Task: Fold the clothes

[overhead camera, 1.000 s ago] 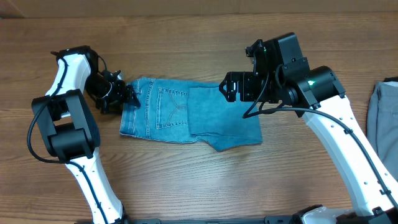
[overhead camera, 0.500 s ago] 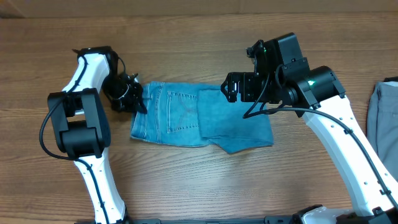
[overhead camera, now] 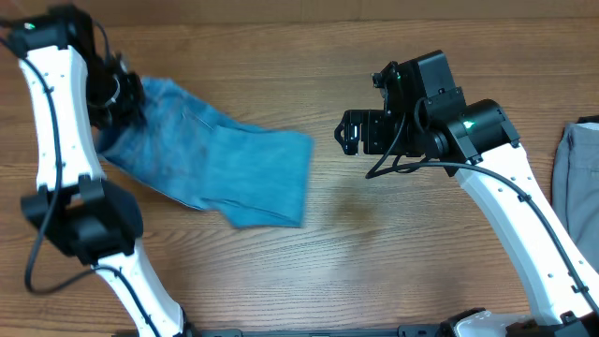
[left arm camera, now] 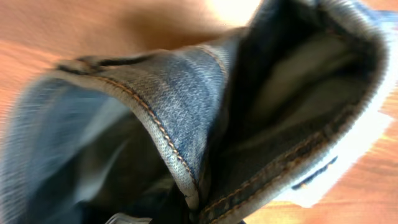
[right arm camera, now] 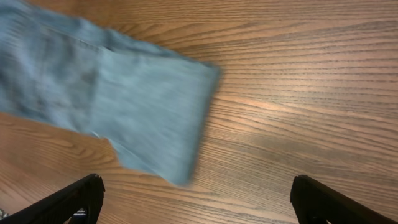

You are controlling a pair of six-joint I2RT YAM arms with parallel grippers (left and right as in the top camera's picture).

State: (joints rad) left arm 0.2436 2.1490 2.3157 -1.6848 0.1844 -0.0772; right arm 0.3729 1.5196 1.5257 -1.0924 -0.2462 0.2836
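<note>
The light blue jeans [overhead camera: 234, 173] hang and trail slantwise from the far left corner toward the table's middle, blurred by motion. My left gripper [overhead camera: 114, 94] is shut on their waistband end and holds it raised. In the left wrist view the stitched waistband [left arm camera: 180, 93] fills the frame and hides the fingers. My right gripper [overhead camera: 348, 133] hovers open to the right of the jeans, holding nothing. In the right wrist view the folded leg end [right arm camera: 124, 106] lies upper left, beyond the wide-apart fingertips [right arm camera: 74, 199].
A plain grey garment [overhead camera: 576, 178] lies at the right edge of the wooden table [overhead camera: 309, 281]. The right arm's white link runs from the near right corner up to its gripper.
My left gripper closed on the waistband, then swung up and slightly left. The jeans were dragged left and out from under the right gripper. The right arm held still.
</note>
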